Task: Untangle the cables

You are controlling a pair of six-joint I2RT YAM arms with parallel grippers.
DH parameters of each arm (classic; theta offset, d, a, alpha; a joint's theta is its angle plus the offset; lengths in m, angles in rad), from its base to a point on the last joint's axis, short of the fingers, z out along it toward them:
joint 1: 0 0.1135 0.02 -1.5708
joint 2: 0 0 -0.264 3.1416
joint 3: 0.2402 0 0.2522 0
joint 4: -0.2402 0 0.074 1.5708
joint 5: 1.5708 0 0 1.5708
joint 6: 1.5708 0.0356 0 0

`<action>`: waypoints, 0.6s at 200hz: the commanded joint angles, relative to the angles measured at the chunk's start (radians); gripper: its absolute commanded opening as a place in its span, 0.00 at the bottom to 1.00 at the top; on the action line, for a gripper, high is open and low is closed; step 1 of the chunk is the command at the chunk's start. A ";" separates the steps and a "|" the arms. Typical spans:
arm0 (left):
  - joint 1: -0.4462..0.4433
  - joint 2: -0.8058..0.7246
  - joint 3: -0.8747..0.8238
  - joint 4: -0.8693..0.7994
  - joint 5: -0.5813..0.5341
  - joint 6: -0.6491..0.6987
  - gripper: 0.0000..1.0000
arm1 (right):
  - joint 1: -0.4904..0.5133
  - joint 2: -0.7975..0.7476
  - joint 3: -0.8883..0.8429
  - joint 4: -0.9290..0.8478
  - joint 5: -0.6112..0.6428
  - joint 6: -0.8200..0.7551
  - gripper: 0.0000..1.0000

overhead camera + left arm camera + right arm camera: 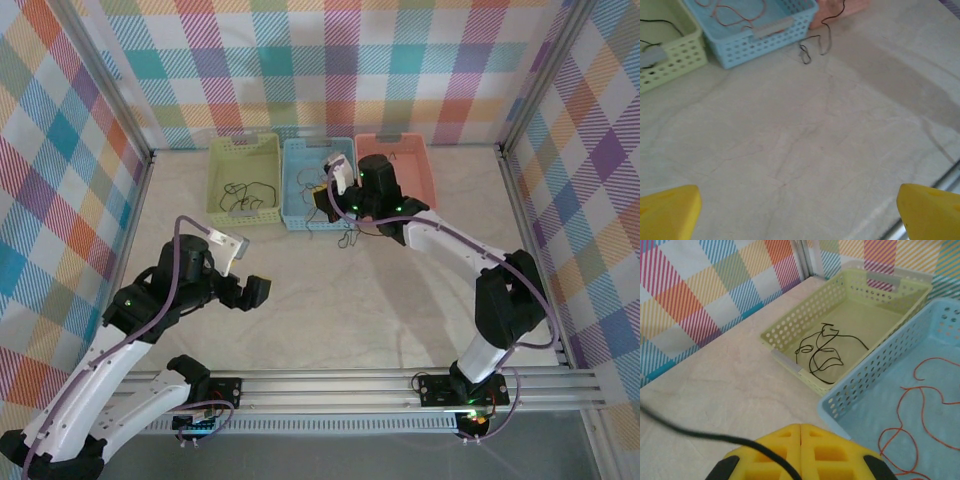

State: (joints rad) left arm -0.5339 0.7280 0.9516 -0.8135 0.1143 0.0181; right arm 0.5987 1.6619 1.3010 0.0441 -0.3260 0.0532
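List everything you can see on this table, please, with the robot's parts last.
table: one, pale marbled, inside the walls
walls: plaid, around the table
rail: one, silver, near edge
baskets: three, green basket, blue basket, pink basket, in a row at the far side
loose cable: one, black, in the green basket
orange cable: one, orange, in the blue basket
held cable: one, black, pinched in the right end effector
left end effector: one, yellow fingers, open above bare table
right end effector: one, yellow fingers, shut, by the blue basket
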 commanded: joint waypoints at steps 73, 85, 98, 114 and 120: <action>-0.005 -0.147 -0.092 0.033 -0.201 -0.138 1.00 | 0.008 0.329 0.917 -0.106 -0.146 0.186 0.00; -0.004 -0.150 -0.101 0.038 -0.197 -0.136 1.00 | 0.009 0.430 1.081 -0.119 -0.141 0.232 0.00; -0.003 -0.149 -0.107 0.040 -0.197 -0.134 1.00 | 0.010 0.562 1.280 -0.125 -0.148 0.271 0.00; -0.002 -0.144 -0.113 0.042 -0.202 -0.132 1.00 | 0.010 0.724 1.503 -0.093 -0.112 0.337 0.00; -0.001 -0.144 -0.114 0.042 -0.200 -0.129 1.00 | 0.010 0.763 1.545 -0.054 -0.090 0.364 0.00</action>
State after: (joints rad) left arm -0.5343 0.5896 0.8532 -0.8021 -0.0696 -0.1020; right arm 0.6029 2.2402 2.6575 -0.0269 -0.4465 0.2802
